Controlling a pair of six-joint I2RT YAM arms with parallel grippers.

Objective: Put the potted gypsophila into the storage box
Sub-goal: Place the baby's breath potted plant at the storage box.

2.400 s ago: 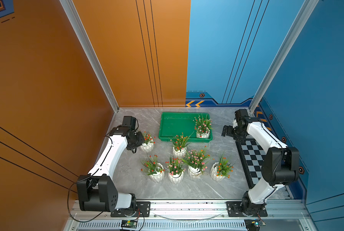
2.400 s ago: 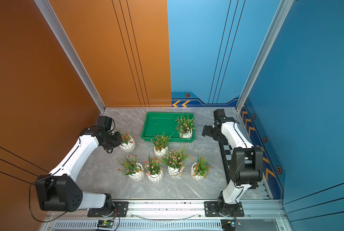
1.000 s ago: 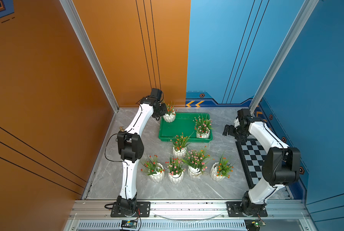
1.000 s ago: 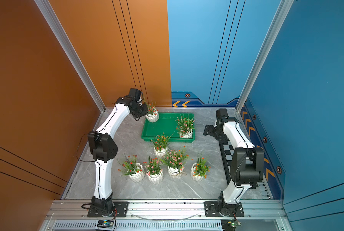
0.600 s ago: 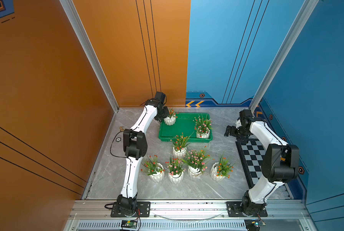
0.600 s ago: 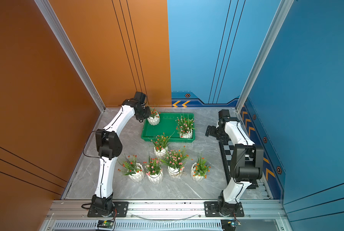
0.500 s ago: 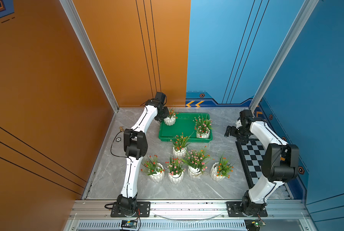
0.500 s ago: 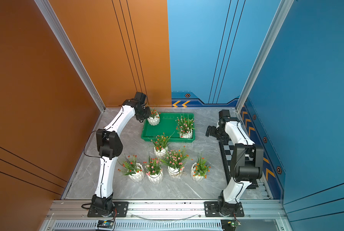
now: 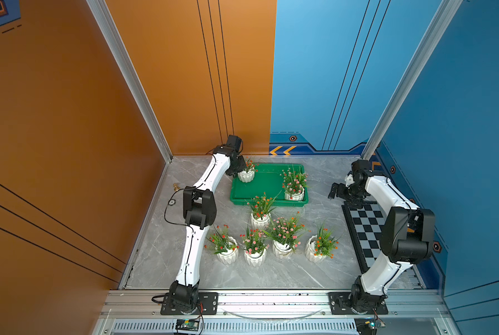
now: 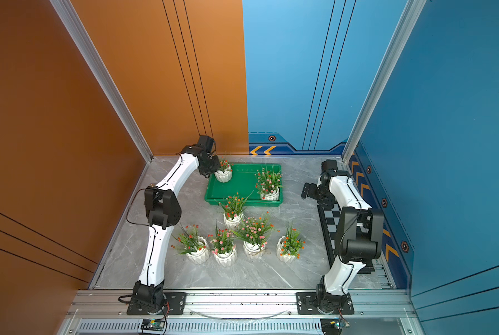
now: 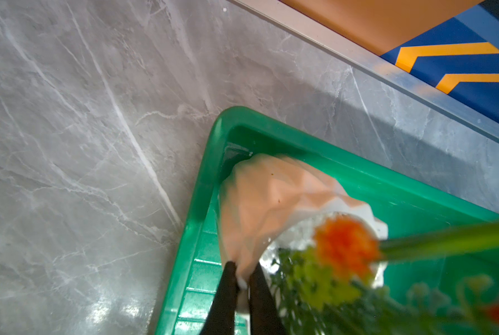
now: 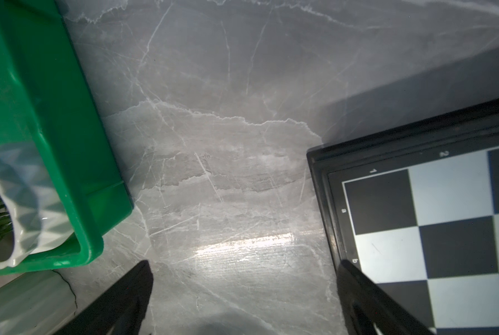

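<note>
The green storage box [image 9: 267, 185] [image 10: 242, 187] lies at the back of the marble table. My left gripper [image 11: 242, 265] [image 9: 239, 173] is shut on the rim of a white ribbed pot of gypsophila [image 9: 247, 175] [image 10: 223, 175] [image 11: 260, 208], low in the box's far left corner [image 11: 213, 162]. Whether that pot rests on the box floor I cannot tell. A second pot [image 9: 294, 195] [image 12: 25, 203] stands in the box's near right corner. Several more pots [image 9: 259, 221] [image 9: 283, 249] stand on the table in front of the box. My right gripper [image 12: 244, 264] [image 9: 336, 191] is open over bare marble to the right of the box.
A black-and-grey checkered board [image 9: 367, 229] [image 12: 445, 217] lies along the right wall, its corner under my right gripper's finger. The orange back wall stands close behind my left wrist. A small brass object [image 9: 175, 186] sits by the left wall.
The left arm carried the pot from the table's left side to the box's far left corner and has lowered it there. The right gripper has barely shifted.
</note>
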